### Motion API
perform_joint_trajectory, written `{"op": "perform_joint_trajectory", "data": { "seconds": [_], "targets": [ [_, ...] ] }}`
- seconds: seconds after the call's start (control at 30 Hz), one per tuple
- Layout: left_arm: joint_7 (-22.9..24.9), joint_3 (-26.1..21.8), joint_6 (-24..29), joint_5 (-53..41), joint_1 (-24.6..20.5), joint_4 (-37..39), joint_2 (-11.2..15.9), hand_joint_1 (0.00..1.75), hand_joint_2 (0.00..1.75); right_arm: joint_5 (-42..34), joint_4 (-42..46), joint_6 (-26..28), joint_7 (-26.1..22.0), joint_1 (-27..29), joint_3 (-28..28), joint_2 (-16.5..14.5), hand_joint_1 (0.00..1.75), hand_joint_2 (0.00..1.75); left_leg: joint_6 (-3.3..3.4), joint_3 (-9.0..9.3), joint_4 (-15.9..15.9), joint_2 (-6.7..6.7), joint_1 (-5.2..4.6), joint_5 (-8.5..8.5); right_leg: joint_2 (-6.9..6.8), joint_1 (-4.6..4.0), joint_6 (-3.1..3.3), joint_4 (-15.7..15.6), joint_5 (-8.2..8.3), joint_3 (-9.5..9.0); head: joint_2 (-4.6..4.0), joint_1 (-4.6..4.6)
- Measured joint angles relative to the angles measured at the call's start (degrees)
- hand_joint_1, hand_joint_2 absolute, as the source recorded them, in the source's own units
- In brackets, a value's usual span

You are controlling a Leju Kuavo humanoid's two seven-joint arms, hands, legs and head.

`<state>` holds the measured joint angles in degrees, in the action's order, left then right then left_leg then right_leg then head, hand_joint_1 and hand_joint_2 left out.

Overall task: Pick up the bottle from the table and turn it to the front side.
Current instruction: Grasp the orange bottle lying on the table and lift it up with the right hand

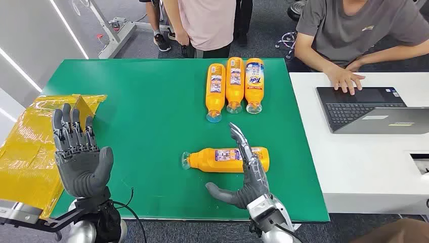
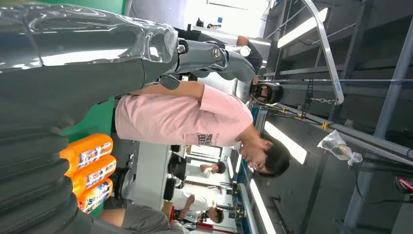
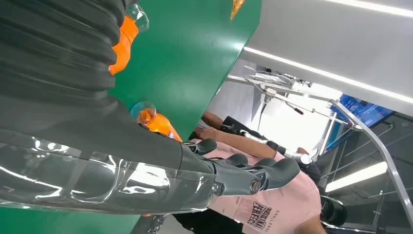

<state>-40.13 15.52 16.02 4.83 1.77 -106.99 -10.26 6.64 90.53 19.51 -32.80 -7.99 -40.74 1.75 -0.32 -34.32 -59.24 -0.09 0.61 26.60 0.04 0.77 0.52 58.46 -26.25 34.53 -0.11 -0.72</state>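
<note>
An orange bottle (image 1: 222,159) lies on its side in the middle of the green table (image 1: 146,101), its clear cap pointing left and a white label facing up. My right hand (image 1: 248,174) is open with its fingers stretched flat over the bottle's right end and its thumb spread to the left, not closed around it. In the right wrist view the same hand (image 3: 122,161) reaches out straight above the table. My left hand (image 1: 81,152) is raised at the table's left front, fingers pointing up and apart, holding nothing.
Three more orange bottles (image 1: 234,83) lie side by side at the back of the table. A yellow wrapped package (image 1: 30,147) sits at the left edge. A white table (image 1: 354,167) with a laptop (image 1: 369,109) stands to the right. Several people are behind the tables.
</note>
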Motion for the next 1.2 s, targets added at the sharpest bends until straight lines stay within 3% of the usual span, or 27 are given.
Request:
{"op": "perform_joint_trajectory", "data": {
  "seconds": [0.3, 0.5, 0.67, 0.9, 1.07, 1.2],
  "targets": [
    [0.0, 0.0, -0.3, 0.1, 0.0, 0.0, 0.0, 0.00, 1.75, 2.1, 1.4, 0.3, 1.2, 0.9, 0.0, 0.0, 0.00, 1.75, 0.00, 0.00, 0.0, 0.00, 0.00, 0.00, 0.00, 0.00, 0.00, 0.0, 0.00, 0.01, 0.00, 0.01],
    [0.0, 0.0, -1.0, 0.3, 0.0, 0.0, 0.0, 0.00, 1.75, 11.8, 2.9, -0.5, 5.9, 0.0, 1.0, 0.4, 0.00, 1.75, 0.00, 0.01, 0.0, 0.01, 0.00, 0.00, 0.01, 0.00, 0.00, 0.0, 0.00, 0.00, 0.00, 0.01],
    [0.0, 0.0, -1.3, 0.3, 0.0, 0.1, 0.0, 0.00, 1.75, 15.6, 3.6, -2.7, 9.0, -1.3, 2.3, 0.9, 0.00, 1.75, 0.00, 0.01, 0.0, 0.01, 0.00, 0.00, 0.01, 0.00, -0.01, 0.0, 0.01, -0.01, 0.00, 0.02],
    [0.0, 0.2, -4.0, 0.1, -0.3, 0.7, -0.3, 0.00, 1.75, 31.1, 1.1, -15.8, 19.0, -8.0, 3.8, 3.6, 0.00, 1.75, 0.03, 0.02, 0.0, 0.06, -0.01, -0.02, 0.05, 0.00, -0.05, 0.0, 0.05, -0.01, 0.00, 0.02],
    [0.0, 0.6, -3.9, 0.9, -1.2, 1.0, -0.3, 0.00, 1.75, 33.8, -3.1, -25.7, 20.9, -13.8, 3.9, 6.6, 0.00, 1.75, 0.03, 0.01, 0.0, 0.06, -0.02, -0.03, 0.06, 0.01, -0.06, 0.0, 0.09, -0.02, 0.00, 0.01],
    [0.0, 1.3, -2.4, 1.9, -1.8, 1.2, 0.0, 0.00, 1.75, 34.2, -8.0, -33.4, 19.2, -19.8, 1.1, 9.4, 0.00, 1.75, 0.03, 0.01, -0.1, 0.06, -0.02, -0.03, 0.06, 0.01, -0.06, 0.0, 0.09, -0.01, 0.00, 0.01]
  ]
}}
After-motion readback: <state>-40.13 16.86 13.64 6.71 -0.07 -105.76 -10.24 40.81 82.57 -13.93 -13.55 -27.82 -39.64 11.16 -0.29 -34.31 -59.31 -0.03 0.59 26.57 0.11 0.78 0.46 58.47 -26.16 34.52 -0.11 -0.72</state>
